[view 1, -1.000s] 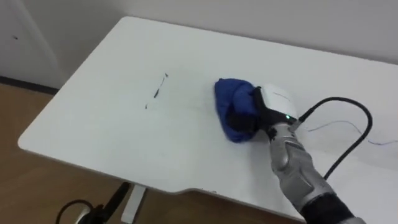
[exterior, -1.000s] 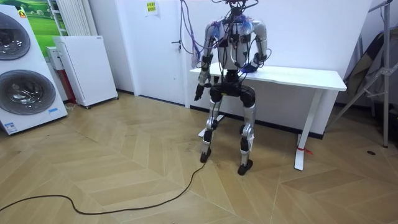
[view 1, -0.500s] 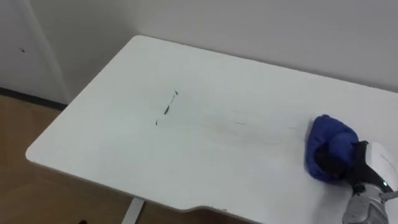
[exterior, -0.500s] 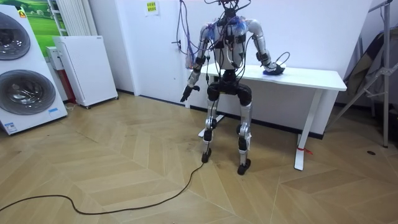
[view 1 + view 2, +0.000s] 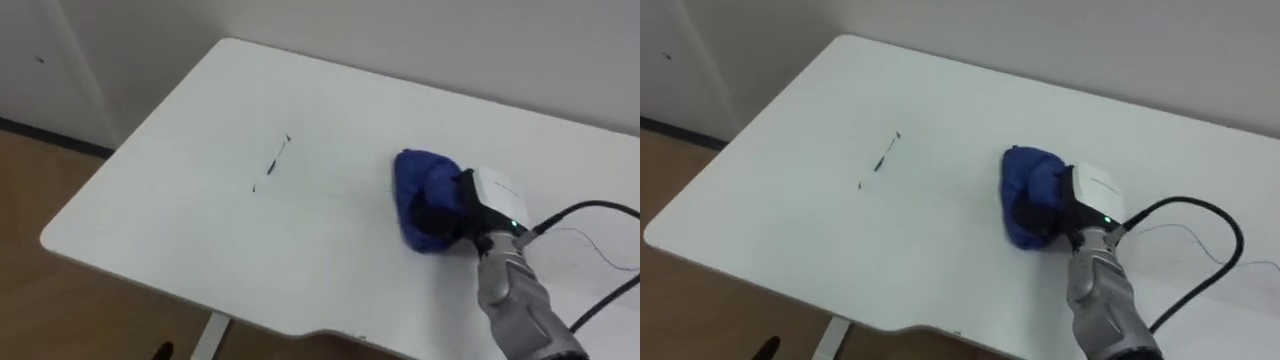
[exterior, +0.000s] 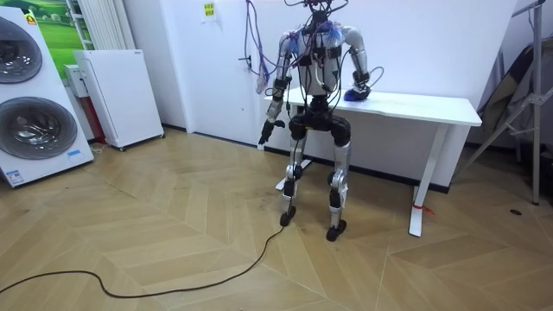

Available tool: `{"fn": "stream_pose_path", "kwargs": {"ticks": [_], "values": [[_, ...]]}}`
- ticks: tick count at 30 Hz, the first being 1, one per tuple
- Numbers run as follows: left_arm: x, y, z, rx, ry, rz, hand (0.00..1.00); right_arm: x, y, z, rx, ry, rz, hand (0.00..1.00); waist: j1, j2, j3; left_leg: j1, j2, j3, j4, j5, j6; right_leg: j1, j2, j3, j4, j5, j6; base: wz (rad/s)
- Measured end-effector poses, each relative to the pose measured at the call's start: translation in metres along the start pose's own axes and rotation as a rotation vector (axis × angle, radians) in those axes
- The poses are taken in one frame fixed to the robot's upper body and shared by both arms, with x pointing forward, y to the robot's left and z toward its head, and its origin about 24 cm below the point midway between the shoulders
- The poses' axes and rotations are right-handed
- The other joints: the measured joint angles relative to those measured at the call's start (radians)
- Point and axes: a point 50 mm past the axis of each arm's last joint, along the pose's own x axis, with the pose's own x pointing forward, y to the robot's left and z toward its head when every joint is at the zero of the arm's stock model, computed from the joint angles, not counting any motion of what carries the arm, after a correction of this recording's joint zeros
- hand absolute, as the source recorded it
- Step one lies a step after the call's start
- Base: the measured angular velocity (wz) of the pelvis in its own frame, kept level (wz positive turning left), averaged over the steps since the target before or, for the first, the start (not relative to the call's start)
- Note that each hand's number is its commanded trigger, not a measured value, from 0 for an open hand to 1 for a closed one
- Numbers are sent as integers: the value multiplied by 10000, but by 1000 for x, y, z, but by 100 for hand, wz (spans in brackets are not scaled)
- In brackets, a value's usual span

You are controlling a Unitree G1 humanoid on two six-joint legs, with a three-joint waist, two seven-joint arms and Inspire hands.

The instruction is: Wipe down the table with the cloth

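Open wood floor (image 6: 155, 233) spreads behind the robot, which stands at the room view's left end of the white table (image 5: 170, 220) set against the wall. The blue cloth (image 5: 418, 180) lies mid-surface, well apart from the front edge and the rounded left corners. The right hand (image 5: 492, 195) curls its fingers into the cloth. The left hand (image 6: 263, 134) hangs by the hip; whether open or closed I cannot tell. Short dark marks (image 5: 272, 162) sit left of the cloth.

White table (image 5: 790, 230) with the right hand (image 5: 1088, 203) entering from 5 o'clock, its dark fingers (image 5: 1042, 216) curled into a bunched blue cloth (image 5: 1025, 178) on the tabletop. A short dark mark (image 5: 883, 158) lay at the cloth's 9 o'clock, well apart.
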Motion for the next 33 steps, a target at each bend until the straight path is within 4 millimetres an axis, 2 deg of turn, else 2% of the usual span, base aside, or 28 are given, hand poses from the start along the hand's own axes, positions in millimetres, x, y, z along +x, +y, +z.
{"fn": "stream_pose_path", "kwargs": {"ticks": [2,3,4,5,6,8,10,12,14,15,16,17,18,20,21,23,24,25,26,27,28,29,30,31,32,33], "values": [[-1,2,-20,-66,468,41,0,-7,-1,-32,697,959,-302,100,-252,-22,-14,201,-21,0,8,-5,7,368,-1,-54,-212,0,1,29],[-2,3,-24,-74,583,81,0,-9,-3,-42,813,1261,-442,100,-344,-28,-18,220,-26,6,7,-7,10,463,-2,-118,-269,0,2,29],[-2,7,-33,-147,834,214,0,-15,-8,-63,1009,1959,-758,100,-523,-48,-31,291,-38,52,-23,-8,13,602,-15,-223,-324,-13,24,23],[-2,9,-36,-186,949,295,0,-18,-11,-73,1095,2333,-927,100,-579,-47,-31,332,-40,47,-20,-9,13,659,-18,-216,-335,-21,36,12],[-3,13,-43,-357,1167,426,0,-24,-16,-92,1193,3087,-1239,100,-667,-41,-68,380,-45,50,-20,-9,14,699,-26,-215,-334,-43,71,-5],[-2,21,-48,-519,1282,606,0,-33,-29,-123,1023,4166,-1618,100,-808,-34,-88,403,-46,76,23,-13,19,697,-40,-190,-309,-77,104,-12],[-2,26,-46,-478,1165,696,0,-40,-34,-139,768,4673,-1689,100,-824,-44,-158,430,-72,91,74,-34,42,689,-82,-182,-253,-174,59,-12],[0,24,-37,-356,915,614,0,-44,-34,-144,602,4885,-1711,100,-872,22,-173,429,-78,129,356,-173,81,669,-136,-154,-50,-279,72,-8],[2,19,-25,-334,561,366,0,-41,-33,-140,555,4883,-1719,100,-731,107,-157,484,-79,209,726,-400,119,600,-167,142,372,-440,82,-31],[3,15,-18,-157,391,196,0,-35,-31,-132,466,4765,-1649,100,-536,186,-117,538,-89,215,935,-596,152,435,-181,393,780,-543,78,-72],[4,10,-11,76,241,42,0,-28,-24,-119,441,4531,-1444,100,-362,299,-126,475,-72,201,1238,-818,181,203,-175,518,1122,-580,59,-80],[4,8,-7,143,133,-17,0,-24,-22,-111,365,4340,-1378,100,-292,304,-102,411,-42,204,1431,-927,192,57,-153,600,1303,-592,41,-97],[4,5,3,278,-97,-82,0,-16,-15,-93,209,3828,-1146,100,-14,392,-95,333,-10,239,1675,-1110,217,-326,-156,643,1680,-583,5,-113],[7,5,19,364,-414,-78,0,-2,7,-31,109,1942,-223,100,558,312,-48,225,21,267,1787,-1250,226,-982,-162,587,2136,-441,-201,-128],[7,5,22,370,-444,-68,0,0,14,-12,89,1333,65,100,669,266,-44,175,42,295,1788,-1258,227,-1132,-158,561,2175,-396,-231,-94],[8,4,34,317,-598,-105,0,2,31,60,-197,-1104,1020,100,1314,214,-44,-100,250,517,1874,-1316,173,-1509,-307,-109,2159,-121,-343,-61],[8,4,36,329,-636,-103,0,2,34,76,-228,-1626,1238,100,1447,208,-20,-163,321,540,1885,-1312,158,-1531,-358,-299,2108,-65,-358,-7],[7,6,44,421,-878,-10,0,4,34,100,-295,-2495,1469,100,1539,162,45,-348,423,400,1906,-1284,144,-1540,-422,-568,1996,-14,-364,44],[6,9,49,412,-1022,86,0,7,30,112,-279,-2934,1479,100,1686,127,75,-548,514,259,1886,-1193,129,-1649,-450,-666,1999,22,-309,68],[6,9,49,398,-1039,111,0,10,28,113,-198,-2958,1446,100,1696,124,77,-632,559,167,1882,-1139,98,-1675,-465,-607,2014,35,-279,95],[7,11,48,386,-971,142,0,14,24,110,30,-2712,1385,100,1704,152,93,-734,717,111,1802,-989,-13,-1828,-545,-347,2207,65,-163,97],[7,15,44,406,-850,202,0,18,23,99,199,-2253,1366,100,1685,99,81,-778,740,-32,1737,-928,-85,-1953,-894,-183,2096,210,-57,92],[8,18,41,441,-792,247,0,19,23,90,310,-1961,1383,100,1669,54,82,-784,745,-88,1730,-926,-118,-1969,-1139,-189,1910,448,-44,96],[9,29,35,541,-675,448,0,16,25,72,857,-1441,1308,100,1392,-116,72,-811,778,-264,1800,-938,-275,-1828,-1494,-181,1428,1122,321,137],[10,40,32,753,-575,707,0,12,27,53,1298,-969,1063,100,819,-140,65,-863,949,-475,1877,-888,-523,-1353,-1323,-270,1249,1082,558,149],[10,44,31,912,-560,831,0,9,27,40,1366,-700,938,100,624,-148,63,-873,1083,-459,1831,-844,-601,-1182,-1185,-402,1156,1007,597,113]]}}
